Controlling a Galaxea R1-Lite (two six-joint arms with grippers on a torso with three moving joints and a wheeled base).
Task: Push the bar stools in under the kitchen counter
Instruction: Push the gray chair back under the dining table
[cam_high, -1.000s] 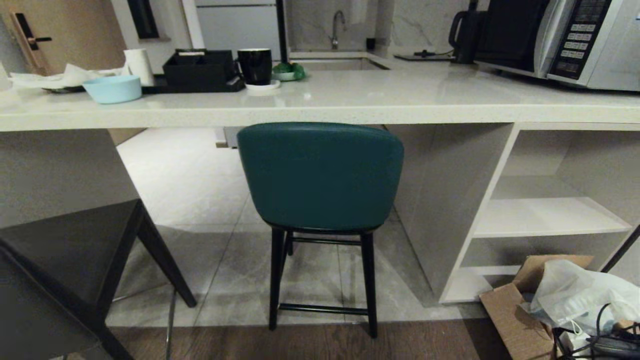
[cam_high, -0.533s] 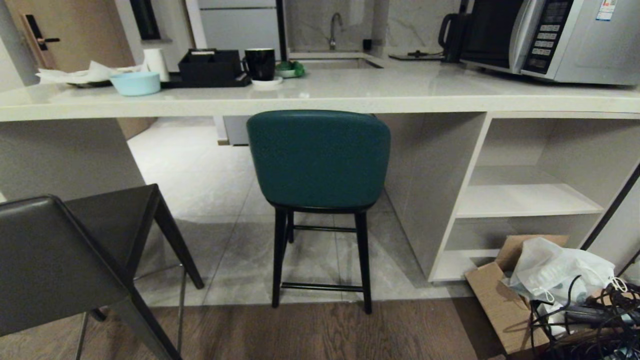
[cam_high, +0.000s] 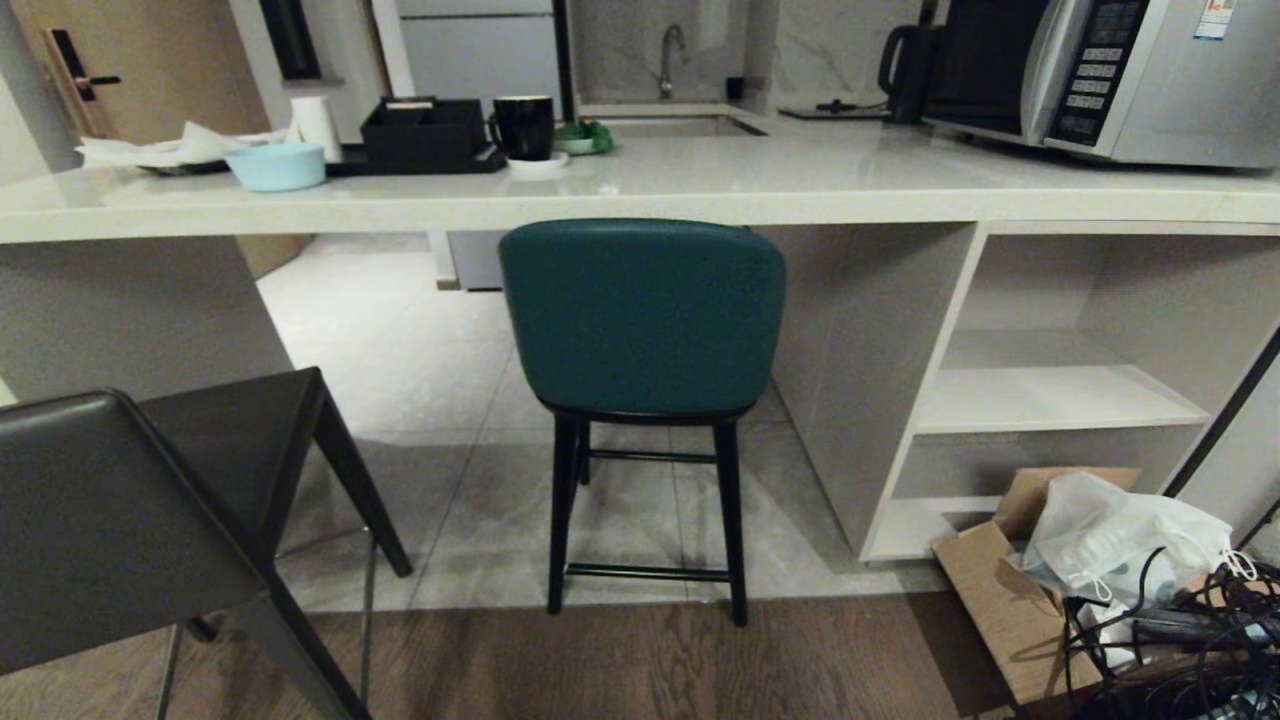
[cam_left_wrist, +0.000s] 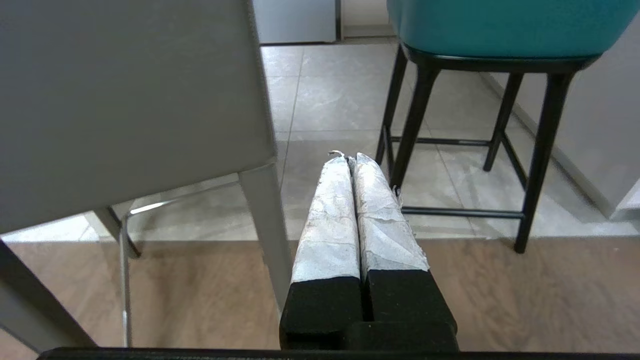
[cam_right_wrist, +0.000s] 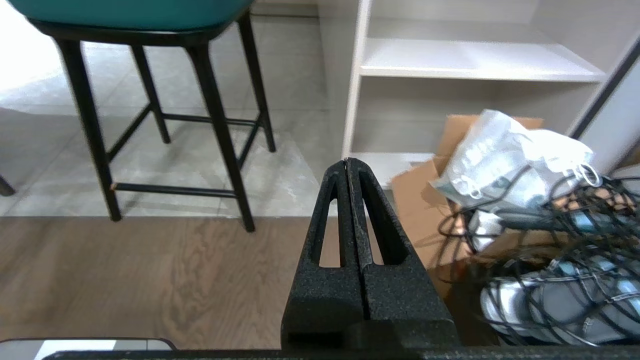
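Standing teal stool (cam_high: 641, 316) tucked under counter (cam_high: 640, 195)

left gripper (cam_left_wrist: 348, 156): two long fingers showing wrapped in wrinkled, fraying whitish tape, rising from blocky matte black bases
right gripper (cam_right_wrist: 348, 161): bare black fingers showing a grainy, speckled finish, each tapering to a narrow tip with a long triangular slot cut through
wrist mounts: a thin black bar lying at 6 o'clock in both wrist views

Two stools (cam_high: 640, 320) on floor (cam_high: 420, 380)
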